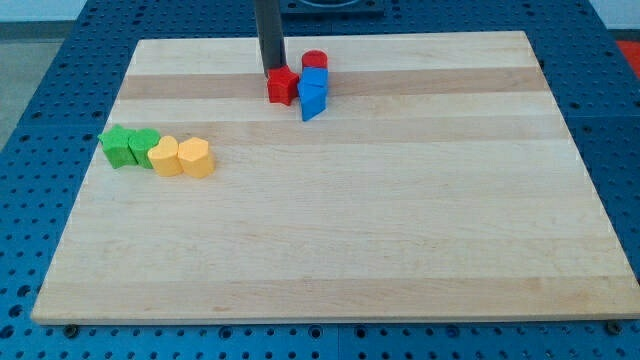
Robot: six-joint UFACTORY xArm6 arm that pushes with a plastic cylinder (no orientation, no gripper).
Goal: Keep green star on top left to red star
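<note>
My tip (272,72), a bare rod end effector with nothing to spread or pinch, touches the red star-shaped block (282,86) at the wooden counter (400,220) top. The green star block (119,146) sits well apart, far left. Pushing red onward risks dragging the touching blue blocks (313,92).

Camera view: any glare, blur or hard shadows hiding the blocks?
Camera view: even, soft light, no glare on the wooden board; blocks sharp with only faint shadows; my tip reads crisp at the red star; green blocks clearly outlined.
</note>
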